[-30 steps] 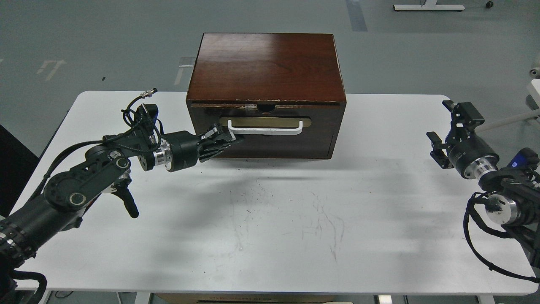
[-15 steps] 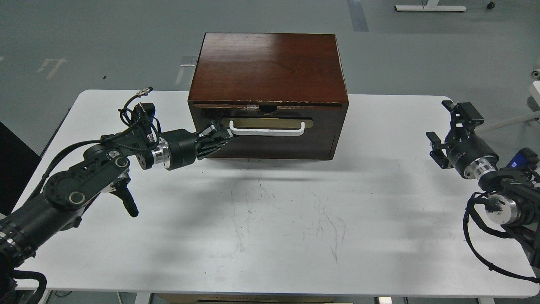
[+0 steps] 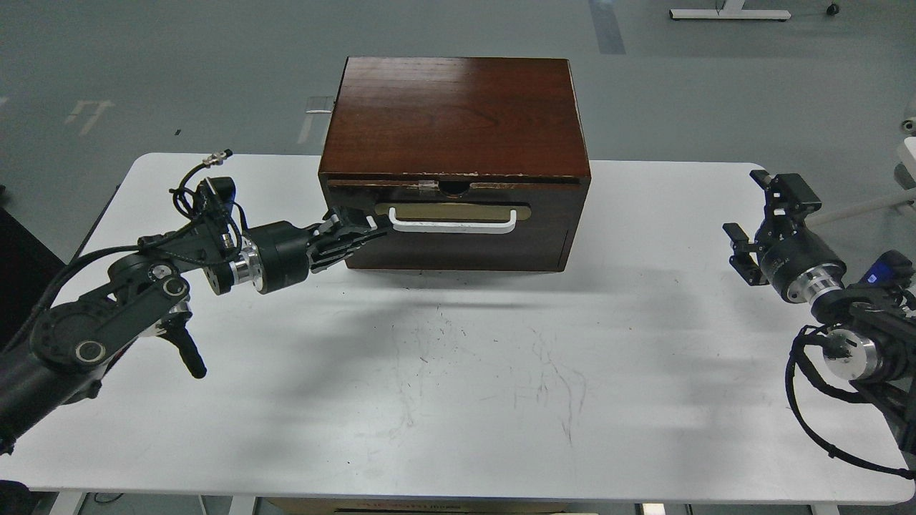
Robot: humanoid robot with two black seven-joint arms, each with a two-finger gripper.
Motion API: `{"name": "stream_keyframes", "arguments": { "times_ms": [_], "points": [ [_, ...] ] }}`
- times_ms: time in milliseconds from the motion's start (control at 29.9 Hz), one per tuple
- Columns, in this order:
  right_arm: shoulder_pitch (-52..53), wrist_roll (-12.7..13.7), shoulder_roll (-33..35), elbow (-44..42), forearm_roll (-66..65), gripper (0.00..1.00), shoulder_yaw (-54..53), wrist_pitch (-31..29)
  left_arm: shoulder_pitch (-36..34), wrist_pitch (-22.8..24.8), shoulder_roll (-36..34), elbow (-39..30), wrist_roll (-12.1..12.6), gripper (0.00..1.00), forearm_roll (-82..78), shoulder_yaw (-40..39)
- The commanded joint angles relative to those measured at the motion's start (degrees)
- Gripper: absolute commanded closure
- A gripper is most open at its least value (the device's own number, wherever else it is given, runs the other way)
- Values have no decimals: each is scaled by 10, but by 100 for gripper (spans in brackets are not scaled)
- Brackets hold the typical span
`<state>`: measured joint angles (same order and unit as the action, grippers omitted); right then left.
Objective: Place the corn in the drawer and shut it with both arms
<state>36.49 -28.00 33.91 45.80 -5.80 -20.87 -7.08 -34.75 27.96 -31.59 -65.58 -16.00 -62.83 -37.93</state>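
Note:
The dark reddish-brown cabinet (image 3: 458,107) stands at the back middle of the white table (image 3: 465,400). Its drawer (image 3: 458,239) sits pushed in, with the white bar handle (image 3: 452,223) across its front. My left gripper (image 3: 366,226) reaches in from the left, fingers open, its tip at the handle's left end; I cannot tell if it touches. My right gripper (image 3: 746,204) is open and empty, well apart at the table's right edge. The corn is not in view.
Grey floor lies behind the table. A white stand base (image 3: 730,13) shows at the far back right. My right arm's cables (image 3: 809,415) hang over the table's right front corner.
My left arm has drawn back to the left, away from the drawer front. The drawer front has not gone in any further. My right arm has not moved.

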Motion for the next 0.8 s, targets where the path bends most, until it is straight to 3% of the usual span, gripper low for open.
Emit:
{"name": "stream_keyframes", "arguments": {
  "times_ms": [0, 134, 301, 535, 769],
  "points": [
    [1, 0, 0, 1, 0, 1, -2, 0, 16, 0, -42, -52, -10, 0, 50, -2],
    [2, 0, 0, 0, 0, 1, -7, 0, 30, 0, -78, -102, -26, 0, 151, -15],
    [4, 0, 0, 0, 0, 1, -21, 1, 33, 0, -95, -103, -50, 0, 270, -55],
    [7, 0, -21, -3, 0, 0, -51, 7, 49, 0, -111, -77, -51, 0, 356, -80],
    [7, 0, -41, -2, 0, 0, -51, 8, 139, 0, -112, -44, -50, 0, 412, -88]
  ]
}}
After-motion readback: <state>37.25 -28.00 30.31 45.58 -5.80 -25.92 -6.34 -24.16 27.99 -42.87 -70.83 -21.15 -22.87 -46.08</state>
